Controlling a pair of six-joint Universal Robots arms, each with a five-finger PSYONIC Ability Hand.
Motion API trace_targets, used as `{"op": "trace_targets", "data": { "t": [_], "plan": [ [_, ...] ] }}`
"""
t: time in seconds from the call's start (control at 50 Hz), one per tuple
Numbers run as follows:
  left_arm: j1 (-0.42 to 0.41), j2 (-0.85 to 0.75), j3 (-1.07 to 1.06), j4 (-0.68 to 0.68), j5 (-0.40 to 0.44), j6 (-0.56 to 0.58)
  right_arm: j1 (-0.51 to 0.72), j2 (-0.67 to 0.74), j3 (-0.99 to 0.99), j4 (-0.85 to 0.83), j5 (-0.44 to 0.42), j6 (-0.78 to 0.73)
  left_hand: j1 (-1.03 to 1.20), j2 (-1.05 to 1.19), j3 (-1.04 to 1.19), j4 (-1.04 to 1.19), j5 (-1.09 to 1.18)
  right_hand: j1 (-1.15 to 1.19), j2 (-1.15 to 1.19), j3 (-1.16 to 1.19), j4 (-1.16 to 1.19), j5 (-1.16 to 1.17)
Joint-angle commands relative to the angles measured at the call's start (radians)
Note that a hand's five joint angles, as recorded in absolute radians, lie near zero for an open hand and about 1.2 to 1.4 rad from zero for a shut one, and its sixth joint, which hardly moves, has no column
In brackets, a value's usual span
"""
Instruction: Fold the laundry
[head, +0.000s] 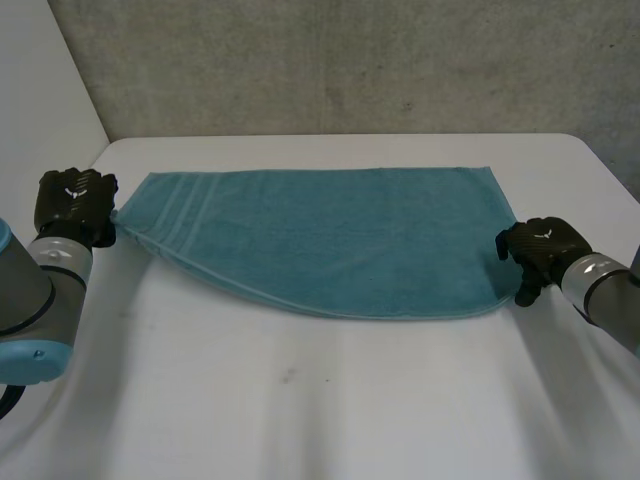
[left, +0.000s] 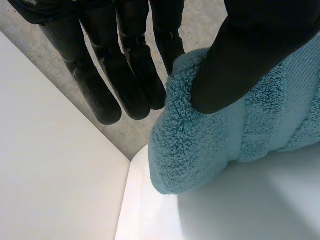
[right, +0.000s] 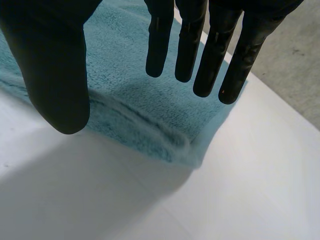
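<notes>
left robot hand (left: 250, 60) pinches towel (left: 200, 145) corner, thumb covering it.

The thumb of the left hand (left: 240, 60) hides part of the pinched corner of the folded teal terry towel (left: 200, 145), which runs out of frame beside it. In the head view the grey left arm (head: 35, 290) and right arm (head: 610, 285) are cut off at the sides. The right hand (right: 55, 65) blocks some towel behind its straight fingers (right: 187, 45).
</notes>
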Motion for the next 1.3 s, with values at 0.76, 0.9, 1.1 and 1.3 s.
{"op": "trace_targets", "data": {
  "t": [0.76,0.9,1.1,1.3],
  "plan": [
    [0.013,-0.064,0.079,-0.014,0.003,0.003,-0.083,0.039,0.000,0.023,-0.053,-0.111,0.285,0.191,0.202,0.197,0.251,0.475,0.408,0.415,0.412,0.414],
    [0.013,-0.064,0.073,-0.014,0.003,0.003,-0.086,0.060,-0.023,0.023,-0.053,-0.122,0.285,0.191,0.202,0.197,0.251,0.833,0.765,0.773,0.770,0.771],
    [0.013,-0.061,0.059,-0.017,0.003,0.005,-0.076,0.075,-0.052,0.029,-0.041,-0.105,0.285,0.191,0.202,0.197,0.251,0.715,0.647,0.655,0.651,0.653],
    [0.019,-0.059,0.056,-0.017,0.003,0.005,-0.082,0.088,-0.042,0.031,-0.041,-0.102,0.285,0.191,0.202,0.197,0.251,0.531,0.463,0.471,0.468,0.470]
  ]
}}
